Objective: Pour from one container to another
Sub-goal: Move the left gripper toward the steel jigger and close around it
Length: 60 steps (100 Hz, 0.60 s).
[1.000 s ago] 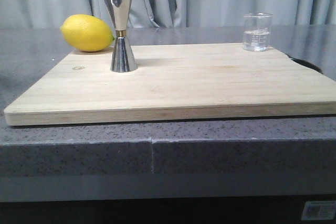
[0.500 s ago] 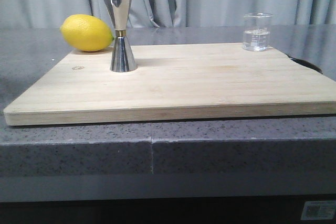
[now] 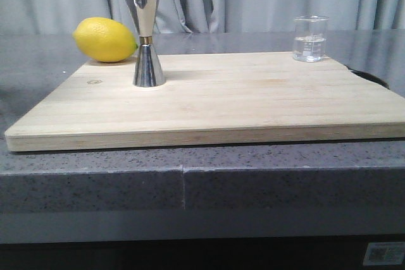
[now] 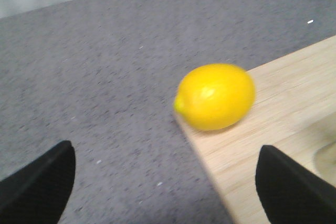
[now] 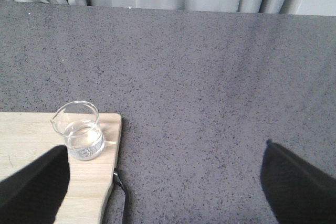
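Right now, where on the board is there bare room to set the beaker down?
The board is bare between the jigger and the beaker, and along its near edge. It is crowded only at the far-left corner, around the lemon.

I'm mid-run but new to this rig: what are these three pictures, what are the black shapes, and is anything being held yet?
One picture looks forward over the table; the other two come from cameras on each arm's wrist. The black shapes at the bottom are gripper fingers: the left gripper and right gripper, both open and holding nothing. On the grey counter lies a wooden board. The steel jigger stands upright on it; the glass beaker, with some clear liquid, stands at its far right corner. A lemon rests at the far left corner.
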Tool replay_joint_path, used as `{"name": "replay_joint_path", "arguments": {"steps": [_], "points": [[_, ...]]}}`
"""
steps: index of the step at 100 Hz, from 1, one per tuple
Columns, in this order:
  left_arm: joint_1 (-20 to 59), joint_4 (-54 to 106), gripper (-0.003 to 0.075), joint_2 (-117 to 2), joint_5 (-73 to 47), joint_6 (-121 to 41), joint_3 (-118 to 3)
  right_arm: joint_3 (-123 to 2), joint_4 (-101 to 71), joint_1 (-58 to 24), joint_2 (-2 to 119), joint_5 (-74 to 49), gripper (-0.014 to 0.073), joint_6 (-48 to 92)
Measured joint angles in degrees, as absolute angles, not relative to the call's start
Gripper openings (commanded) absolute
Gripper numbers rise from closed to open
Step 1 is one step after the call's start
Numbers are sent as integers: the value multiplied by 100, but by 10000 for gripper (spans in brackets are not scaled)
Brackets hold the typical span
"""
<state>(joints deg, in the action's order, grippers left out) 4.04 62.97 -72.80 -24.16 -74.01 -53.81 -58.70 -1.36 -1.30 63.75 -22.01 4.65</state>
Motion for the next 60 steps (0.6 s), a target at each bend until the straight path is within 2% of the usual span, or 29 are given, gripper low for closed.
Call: {"name": "replay_joint_path", "arguments": {"steps": [17,31,45,60], "points": [[204,8109,638,-7369,-3573,-9384,-5381,-5870,-75,-130,6375,-2201,668,465],[-90,8284,636,-7550,-4840,-9936,-5381,-5870,-55,-130,6375,-2201,668,465],[-454,8436,590,-7921,-6249,-10199,-5381,-5870,-55,-130,6375,-2201,668,465],[-576,8459,566,-8397,-6668,-10388,-5381,-5870,-55,-130,6375,-2201,668,465]]}}
